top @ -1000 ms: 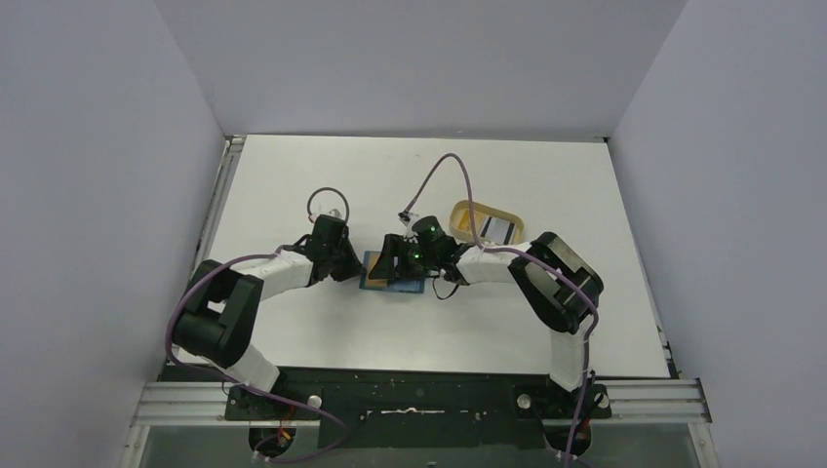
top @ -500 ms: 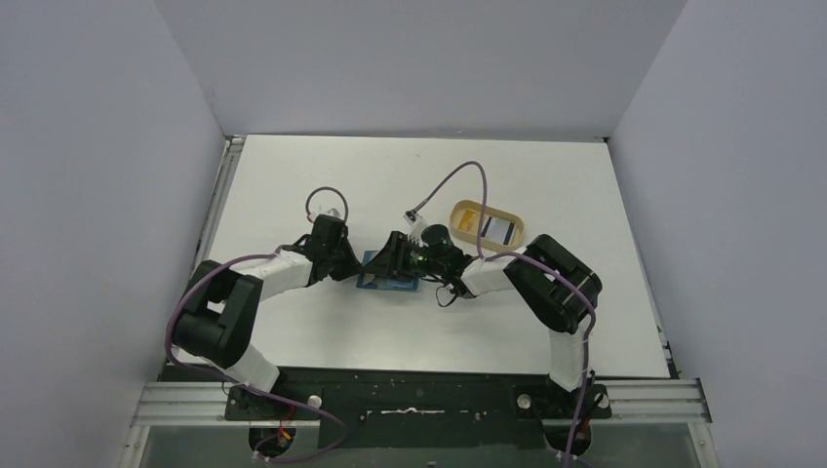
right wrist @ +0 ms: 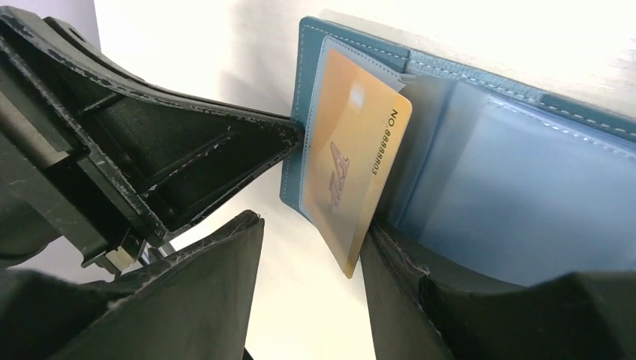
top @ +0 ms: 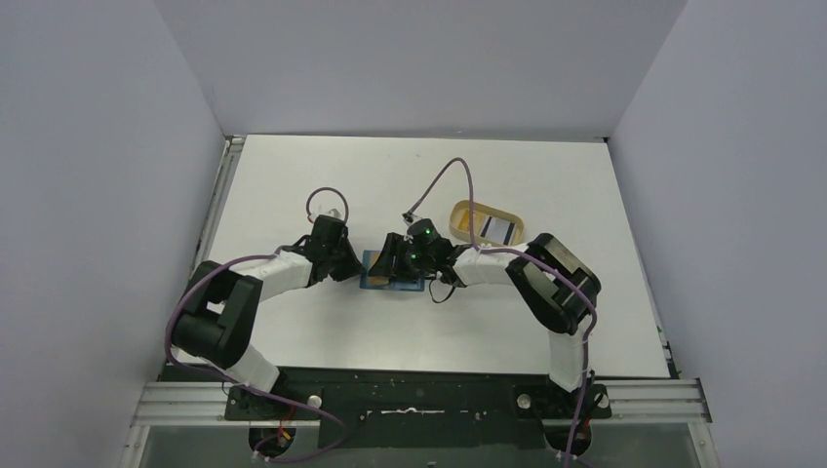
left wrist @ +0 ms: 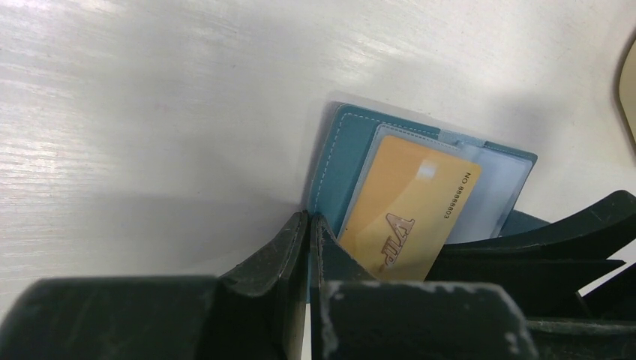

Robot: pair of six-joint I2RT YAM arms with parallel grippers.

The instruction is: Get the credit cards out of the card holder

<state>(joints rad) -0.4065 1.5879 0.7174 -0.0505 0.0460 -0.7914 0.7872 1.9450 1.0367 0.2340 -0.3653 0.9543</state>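
**A:** Where is the card holder, and which way does it run?

**B:** We see the teal card holder (top: 390,284) lying open near the middle of the white counter (top: 312,175), between the two hands. Its pale blue inside faces up. Its long axis runs roughly left to right across the counter, though from above the right hand covers much of it.

**A:** And the cards?

**B:** A gold card (right wrist: 352,150) sits partly out of a clear sleeve on the holder's left half. It is cocked at a slight angle to the sleeve. Its long axis points toward the right hand, and one corner overhangs the holder's edge above bare counter. A white card with black bands (top: 498,230) lies in a tan oval tray (top: 458,213), well apart to the right.

**A:** How are the hands set?

**B:** The left hand (left wrist: 308,223) has its fingers pressed together, tips against the holder's left edge. We cannot tell whether any of the flap is caught between them. The right hand (right wrist: 311,229) is spread, with one finger on either side of the gold card's free end, gripping nothing.

**A:** What about the surroundings?

**B:** The counter is matte white, faintly streaked up close. Plain pale grey walls (top: 419,58) close it in on three sides. A metal rail (top: 195,402) runs along the near edge, and purple cables (top: 444,175) loop above the arms.
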